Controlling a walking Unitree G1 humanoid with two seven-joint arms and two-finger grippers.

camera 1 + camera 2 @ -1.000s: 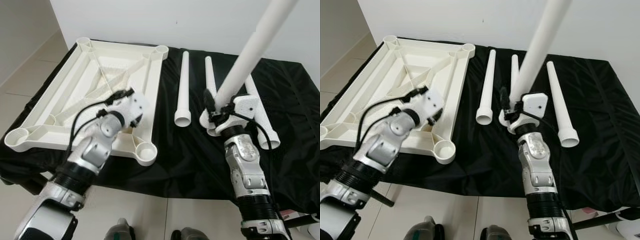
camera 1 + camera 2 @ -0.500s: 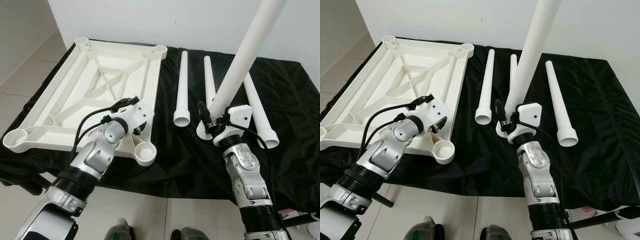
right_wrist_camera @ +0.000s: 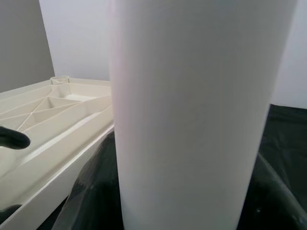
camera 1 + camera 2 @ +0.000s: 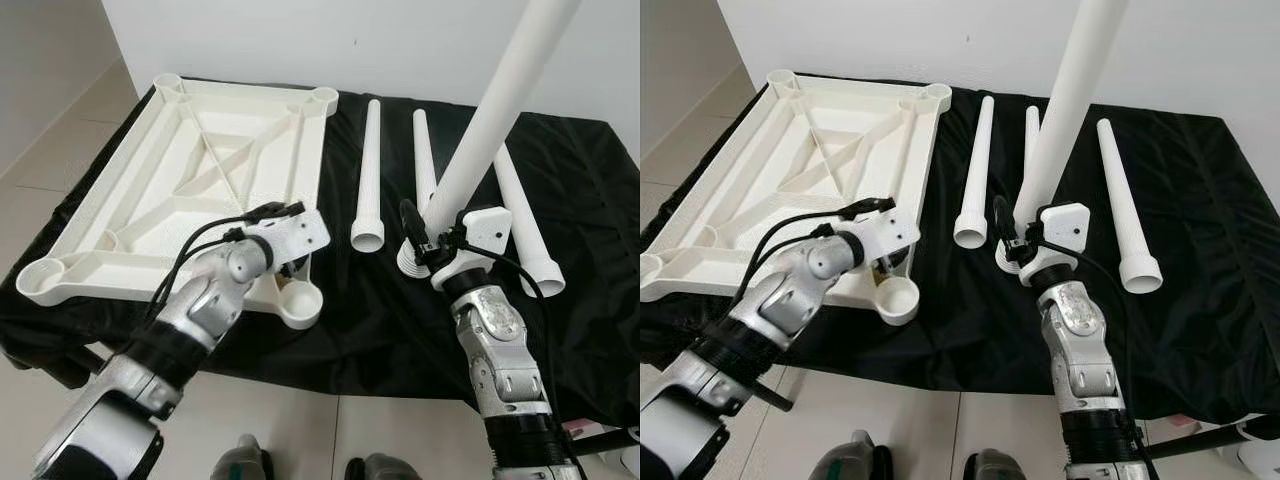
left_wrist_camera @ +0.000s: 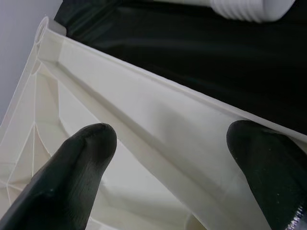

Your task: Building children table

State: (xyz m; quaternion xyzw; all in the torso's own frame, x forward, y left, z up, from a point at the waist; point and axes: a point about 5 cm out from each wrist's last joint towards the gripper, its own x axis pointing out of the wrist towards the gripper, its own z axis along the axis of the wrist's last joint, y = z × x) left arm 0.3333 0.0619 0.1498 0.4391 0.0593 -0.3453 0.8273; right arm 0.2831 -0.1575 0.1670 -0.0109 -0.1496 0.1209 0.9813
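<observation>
Now: right pincer (image 4: 420,238) pinching leg (image 4: 500,110) upright, threaded end down | left pincer (image 5: 172,158) spread astride tabletop (image 4: 180,180) rim beside corner socket (image 4: 300,303) on desk (image 4: 380,320) | brace rim; align leg square over socket before lowering.

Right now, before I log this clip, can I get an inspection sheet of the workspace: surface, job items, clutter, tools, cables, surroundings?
Surface: low platform under a black cloth, creased.
Job's things: white tabletop lying underside up, leg sockets at its corners; three white legs lying loose on the cloth beside it; a fourth leg held steeply tilted, threaded end down.
Clutter: nothing seen.
Tools: left tool open, fingers straddling the tabletop's near-right edge rib; right tool shut on the fourth leg near its threaded end.
Cables: black cable looping along the left forearm; another at the right wrist.
Surroundings: white wall behind, pale tiled floor.
</observation>
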